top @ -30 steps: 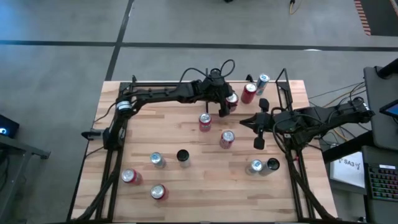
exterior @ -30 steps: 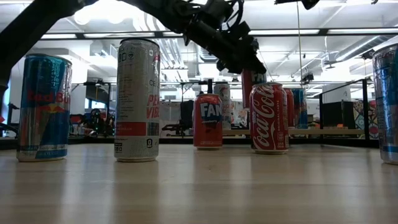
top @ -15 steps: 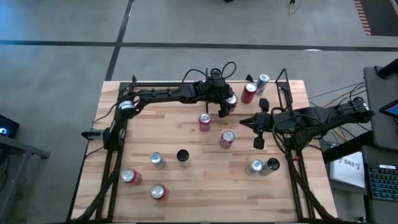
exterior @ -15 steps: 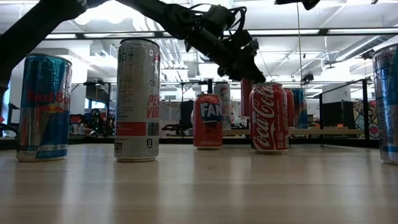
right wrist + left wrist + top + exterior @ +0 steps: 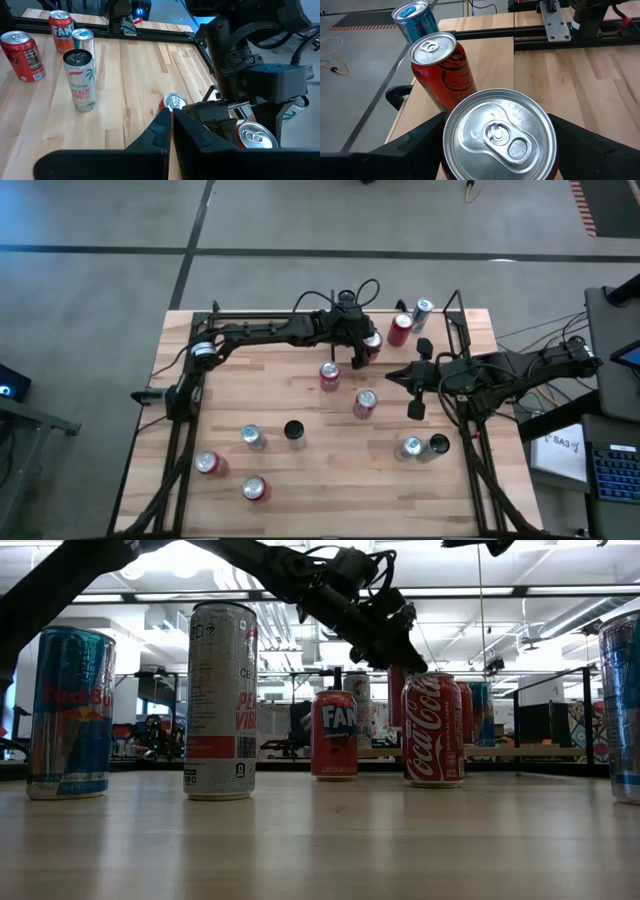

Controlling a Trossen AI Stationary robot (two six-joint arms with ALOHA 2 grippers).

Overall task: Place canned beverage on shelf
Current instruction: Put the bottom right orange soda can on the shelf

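On the butcher-block wooden tabletop (image 5: 300, 475), nearest the front edge, stand two red soda cans (image 5: 254, 489) at the near left, with a silver-topped can (image 5: 252, 438) and a slim dark-topped can (image 5: 294, 431) just beyond them. At the near right, a silver-topped can (image 5: 411, 447) and a dark-topped can (image 5: 437, 445) stand side by side.

Toward the middle of the table stand a red cola can (image 5: 364, 403) and, a little farther and to its left, a red Fanta can (image 5: 329, 376).

The right gripper (image 5: 416, 408) hangs over the right-hand part of the table, near the cola can, its fingers (image 5: 165, 131) pressed together on nothing.

Farther back, the left gripper (image 5: 358, 360) reaches across the far centre of the table and grasps a red canned beverage with a silver top (image 5: 500, 134); the dark fingers (image 5: 427, 132) sit against both sides of the can. In the low view this can (image 5: 398, 690) hangs clear above the surface, behind the cola can.

Below it, the shelf, a light-wood board edged by thin black rods (image 5: 452, 330), runs along the far edge from the centre to the right. A red can (image 5: 400, 329) stands just beside the held one, and a blue-topped slim can (image 5: 423, 311) stands farther back and right, both near the shelf's middle.
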